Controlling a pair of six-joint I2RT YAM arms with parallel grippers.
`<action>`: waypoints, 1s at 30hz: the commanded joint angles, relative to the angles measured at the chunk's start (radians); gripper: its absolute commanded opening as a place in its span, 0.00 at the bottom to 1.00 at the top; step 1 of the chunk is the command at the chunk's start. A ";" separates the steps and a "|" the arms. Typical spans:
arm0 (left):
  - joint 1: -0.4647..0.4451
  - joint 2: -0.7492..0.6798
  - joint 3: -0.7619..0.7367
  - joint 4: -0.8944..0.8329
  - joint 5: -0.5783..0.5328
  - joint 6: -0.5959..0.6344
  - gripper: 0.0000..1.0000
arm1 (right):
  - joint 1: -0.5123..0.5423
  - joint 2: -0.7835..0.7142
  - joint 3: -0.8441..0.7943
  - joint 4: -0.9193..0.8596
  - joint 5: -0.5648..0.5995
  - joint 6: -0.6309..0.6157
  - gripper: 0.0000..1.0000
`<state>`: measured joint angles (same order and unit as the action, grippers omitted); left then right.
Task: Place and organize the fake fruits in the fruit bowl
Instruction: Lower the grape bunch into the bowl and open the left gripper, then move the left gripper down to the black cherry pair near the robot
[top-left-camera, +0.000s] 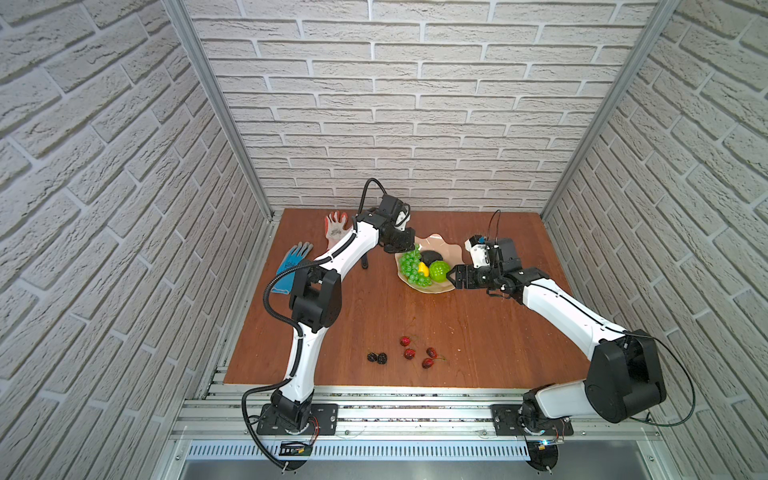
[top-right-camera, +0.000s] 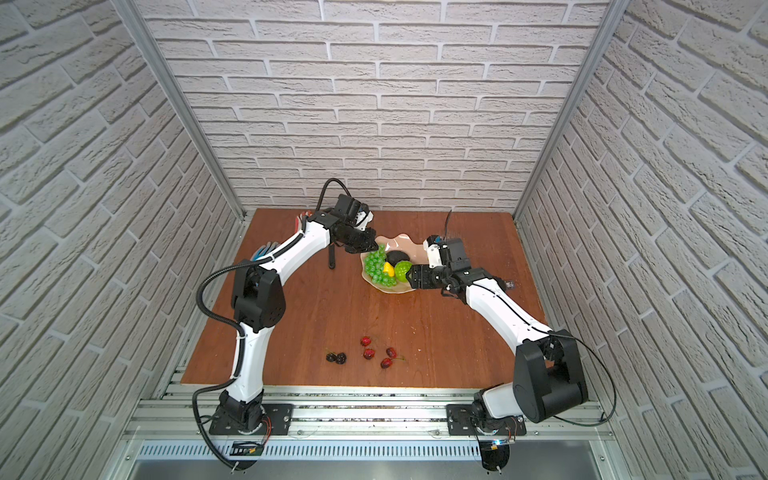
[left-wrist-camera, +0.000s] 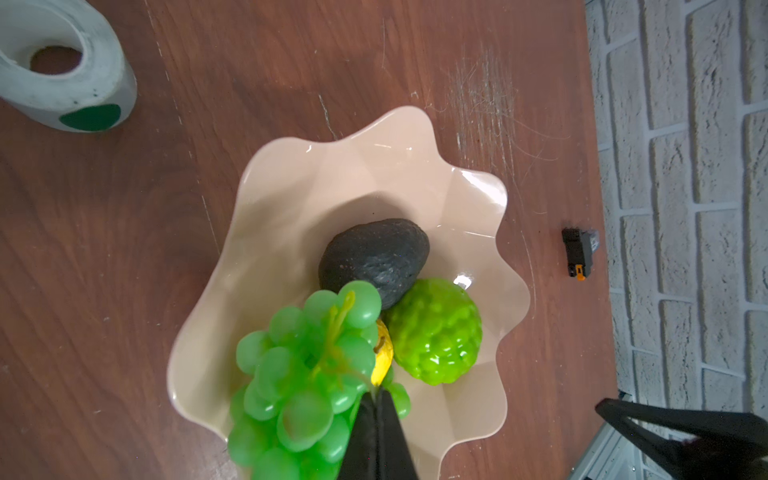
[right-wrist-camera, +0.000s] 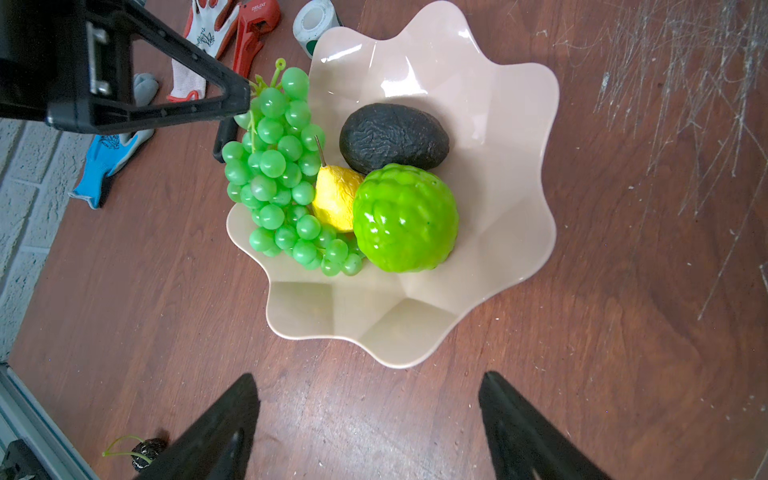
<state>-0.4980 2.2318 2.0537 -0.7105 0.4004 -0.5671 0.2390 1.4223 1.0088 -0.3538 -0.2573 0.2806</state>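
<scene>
Left gripper (left-wrist-camera: 376, 399) is clenched on the stem of the green grape bunch (left-wrist-camera: 299, 374), which lies half over the rim of the fruit bowl (left-wrist-camera: 332, 187). Right gripper (right-wrist-camera: 369, 376) gapes empty beside the bowl. Likely next: let go, then fetch the red berries (top-left-camera: 409, 353) and blackberries (top-left-camera: 377, 357), close together on the table (top-left-camera: 478, 332).

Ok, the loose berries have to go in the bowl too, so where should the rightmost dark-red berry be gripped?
Take the rightmost dark-red berry by its round body, coming straight down from above. The thin stem there lies flat on the table, probably too low to pinch, and another berry lies close beside it, crowding a sideways approach.
</scene>
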 joint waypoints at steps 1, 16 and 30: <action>0.005 0.036 0.055 -0.027 0.000 0.033 0.00 | -0.004 0.006 0.007 0.038 -0.011 -0.010 0.85; 0.003 0.085 0.112 -0.028 0.025 0.045 0.21 | -0.004 -0.005 0.009 0.035 -0.015 -0.010 0.85; 0.003 -0.062 0.098 -0.106 -0.061 0.137 0.58 | 0.000 -0.069 0.101 -0.043 -0.004 -0.013 0.85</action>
<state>-0.4984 2.2616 2.1788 -0.7952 0.3660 -0.4706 0.2394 1.4071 1.0771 -0.3836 -0.2630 0.2771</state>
